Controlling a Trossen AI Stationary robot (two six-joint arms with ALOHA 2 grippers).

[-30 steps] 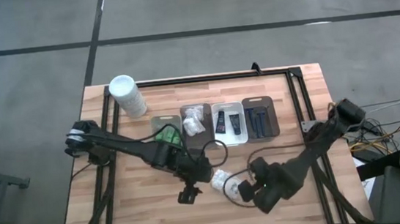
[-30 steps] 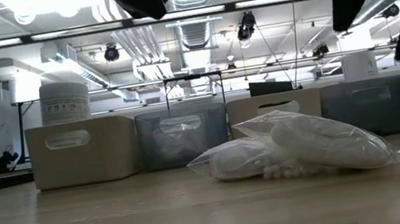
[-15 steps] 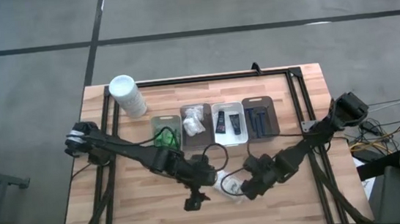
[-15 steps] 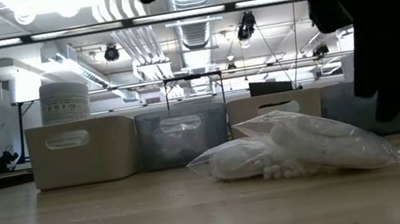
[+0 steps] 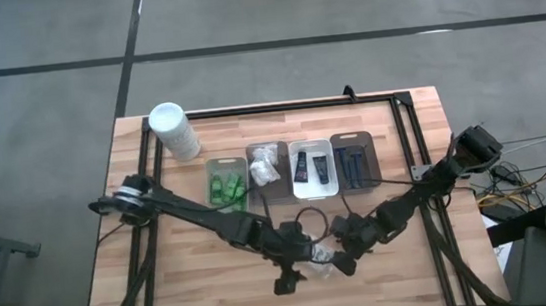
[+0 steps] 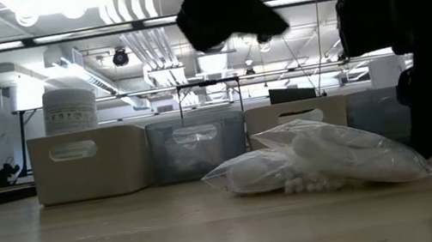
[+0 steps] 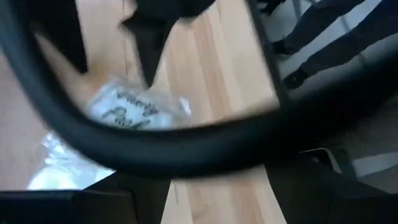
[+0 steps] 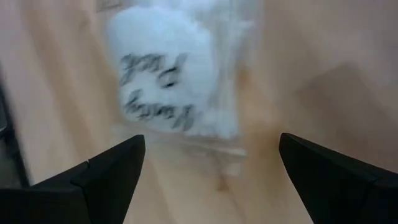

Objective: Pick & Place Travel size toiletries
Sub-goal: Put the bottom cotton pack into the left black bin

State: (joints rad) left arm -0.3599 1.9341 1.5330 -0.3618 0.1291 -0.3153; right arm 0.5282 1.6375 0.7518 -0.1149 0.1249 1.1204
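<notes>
Two white crinkly wrapped packets [image 5: 313,254] lie side by side on the bare wood, flat on their undersides, also seen in the low view [image 6: 318,164]. My right gripper [image 8: 211,168] is open, low over them from the table's right. Its fingers [image 8: 106,168] stand wide apart with a printed packet [image 8: 168,87] just ahead between them, touching nothing that I can see. My left gripper [image 5: 287,275] hangs above the table just left of and nearer than the packets. In its blurred wrist view, a packet [image 7: 118,109] shows behind a dark cable, and its fingers look open.
Four trays stand in a row behind the packets: green bottles [image 5: 226,184], white packets [image 5: 264,164], black tubes [image 5: 312,165], dark razors [image 5: 355,161]. A tall white container [image 5: 174,129] stands at the far left corner. A black frame [image 5: 406,130] borders the table.
My right gripper has moved down, closing in on the two packets. My left gripper has swung toward the right and the near edge, uncovering the green-bottle tray. The packets have stayed where they were.
</notes>
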